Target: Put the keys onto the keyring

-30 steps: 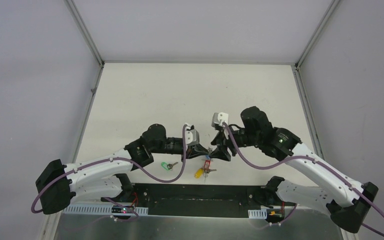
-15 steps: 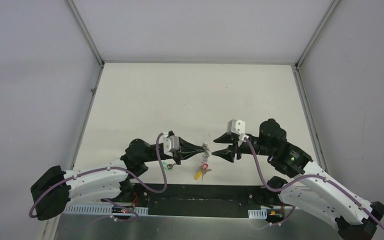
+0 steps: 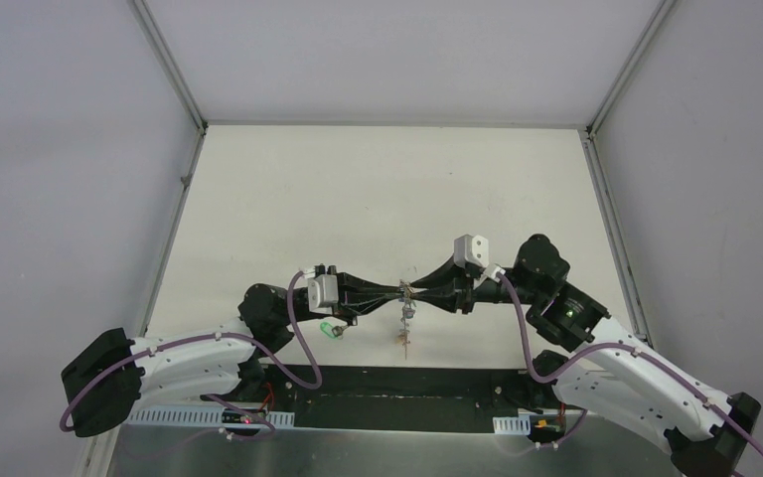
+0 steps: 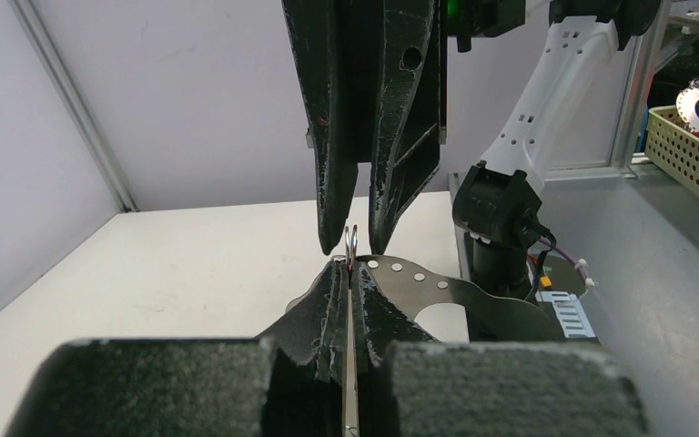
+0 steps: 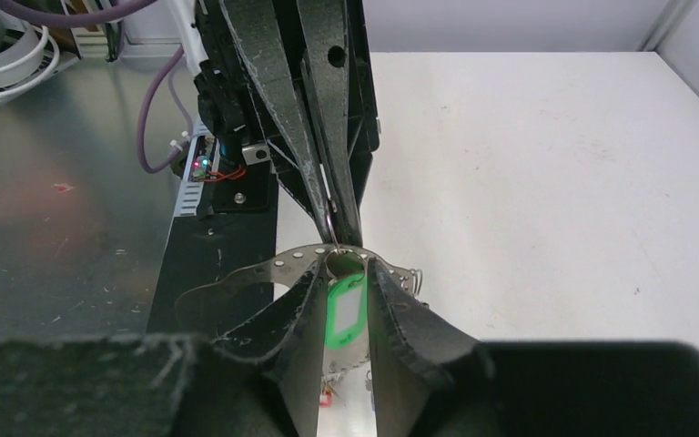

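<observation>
Okay so, biggest thing first: the white table (image 3: 378, 199) is under everything. My left arm (image 3: 189, 353) and right arm (image 3: 606, 348) both reach in from the near edge and meet nose to nose over its near-middle part.

My left pincer (image 3: 389, 292) is clenched tight on the keyring (image 4: 350, 238). From the left wrist cam you can see the thin grey wire pinched flat between my pads, with a little bit of the loop poking out past the tips. My right pincer (image 3: 419, 292) comes in from the opposite side, tip to tip with the left one. It's only narrowly parted, with one finger (image 4: 328, 137) on each side of that poking-out bit of wire. There's a sliver of gap on both sides, so it isn't gripping anything.

The ring is held up off the table between the two tips. The hanging keys (image 3: 406, 333) dangle straight down from it, but they're too small in the overhead view for me to sort out tag colours, and I can't tell if the lowest one touches the table.

The green-tagged key (image 3: 332, 328) is lying on the table beside my left forearm, near the ring but apart from it. From the right wrist cam another green tag, hanging at the keyring, shows through the gap between my right fingers.
</observation>
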Tool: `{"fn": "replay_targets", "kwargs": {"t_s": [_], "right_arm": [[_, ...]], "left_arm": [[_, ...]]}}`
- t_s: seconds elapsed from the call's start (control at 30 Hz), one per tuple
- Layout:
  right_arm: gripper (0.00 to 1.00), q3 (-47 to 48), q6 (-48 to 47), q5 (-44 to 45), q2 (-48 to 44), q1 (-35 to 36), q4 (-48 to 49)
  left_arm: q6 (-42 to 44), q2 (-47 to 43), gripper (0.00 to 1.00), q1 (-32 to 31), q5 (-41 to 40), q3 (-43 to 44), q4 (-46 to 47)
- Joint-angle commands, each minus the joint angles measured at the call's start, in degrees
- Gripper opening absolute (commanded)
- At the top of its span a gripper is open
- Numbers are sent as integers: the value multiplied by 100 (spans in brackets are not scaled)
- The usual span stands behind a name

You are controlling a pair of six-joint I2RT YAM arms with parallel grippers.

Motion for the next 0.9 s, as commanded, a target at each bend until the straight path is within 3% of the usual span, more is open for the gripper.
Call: {"fn": "replay_targets", "kwargs": {"t_s": [0.0,0.27,0.5,0.67,0.8,0.87], "right_arm": [[23,-33,282,-385,87,29,839],[21,-108,502,-568,192,25,1288],[13,-101,521,-647,347,25,1292],[0,-95,455,-592,381,25,1202],[0,79,316,-455,409,25,802],[0,232,194,-388,429,20,333]], "left_arm": [[-122,16,0,-71,33,69,733],[-174,14,0,-74,47,119,649],[-200,-7,0,-69,51,145,641],[-227,-5,0,-69,68,149,650],[-225,-59,0,-76,20,113,566],[-166,-164,10,-69,-47,89,376]]}}
